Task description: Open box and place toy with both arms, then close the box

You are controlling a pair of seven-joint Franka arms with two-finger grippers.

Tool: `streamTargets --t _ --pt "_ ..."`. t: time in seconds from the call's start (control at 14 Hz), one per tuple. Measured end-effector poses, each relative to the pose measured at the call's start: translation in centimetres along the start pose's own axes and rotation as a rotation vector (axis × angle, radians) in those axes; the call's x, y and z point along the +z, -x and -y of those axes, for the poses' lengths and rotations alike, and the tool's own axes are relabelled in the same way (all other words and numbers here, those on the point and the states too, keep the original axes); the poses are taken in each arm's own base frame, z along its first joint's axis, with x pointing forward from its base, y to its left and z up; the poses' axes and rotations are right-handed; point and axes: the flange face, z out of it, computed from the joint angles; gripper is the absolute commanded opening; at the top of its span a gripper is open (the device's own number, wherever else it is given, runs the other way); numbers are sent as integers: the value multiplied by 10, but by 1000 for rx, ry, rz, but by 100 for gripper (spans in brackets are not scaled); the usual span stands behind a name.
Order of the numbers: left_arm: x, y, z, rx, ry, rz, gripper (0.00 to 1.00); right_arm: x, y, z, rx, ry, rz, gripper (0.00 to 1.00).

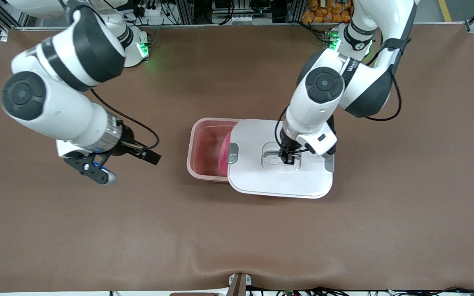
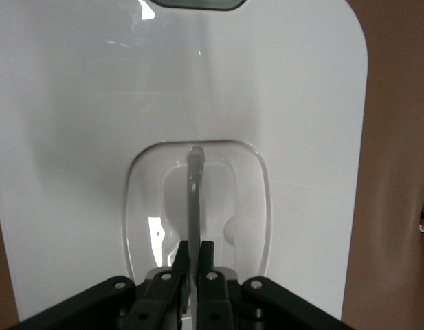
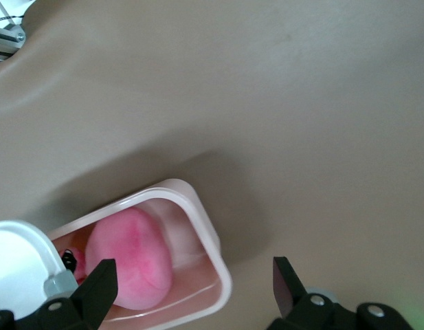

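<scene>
Left hand [image 1: 288, 158] on white lid [image 1: 257, 181] over pink box [image 1: 204, 148], magenta toy [image 3: 132, 254] inside

Lid [image 1: 280, 172] covers most of box [image 1: 204, 150]; only the box end twd right arm shows. Toy [image 1: 224, 152] mostly hidden under lid edge in front view; right wrist view shows more of it, part still under lid. Box end under lid can't be seen, nor clip latching.
</scene>
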Motion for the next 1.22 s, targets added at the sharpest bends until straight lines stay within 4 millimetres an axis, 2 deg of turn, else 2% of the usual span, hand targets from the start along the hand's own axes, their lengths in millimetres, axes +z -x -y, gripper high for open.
streamTargets --t 0.21,0.64,1.0,1.22 --pt "6 14 0 -25 23 15 0 -16 -7 -22 -47 -3 23 100" --pt "21 53 14 -71 34 28 0 -40 -16 -60 -175 22 54 100" --pt "10 92 28 -53 65 54 0 -66 -18 -95 -313 59 60 100" --pt "25 108 35 -52 71 37 0 -92 -24 -125 -396 66 26 100"
